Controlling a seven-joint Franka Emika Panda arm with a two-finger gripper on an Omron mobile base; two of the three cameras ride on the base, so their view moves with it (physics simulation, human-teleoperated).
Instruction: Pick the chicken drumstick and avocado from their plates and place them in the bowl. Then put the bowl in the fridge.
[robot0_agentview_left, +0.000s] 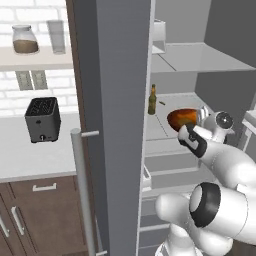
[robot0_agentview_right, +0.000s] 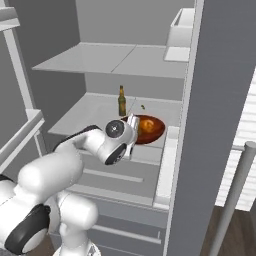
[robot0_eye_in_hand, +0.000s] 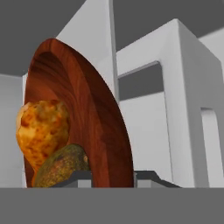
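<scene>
Now the end effector pinches the rim of the bowl with the chicken drumstick and avocado inside, so it can rest on the fridge shelf.

Bowl: glossy reddish-brown, wood-grain streaks, orange tint inside. Chicken drumstick: mottled orange-brown with yellow patches. Avocado: dark olive-brown, speckled. Fridge: grey outside, pale shelves. Bottle: brown-amber. Toaster: dark grey. Wall tiles: white brick.
</scene>
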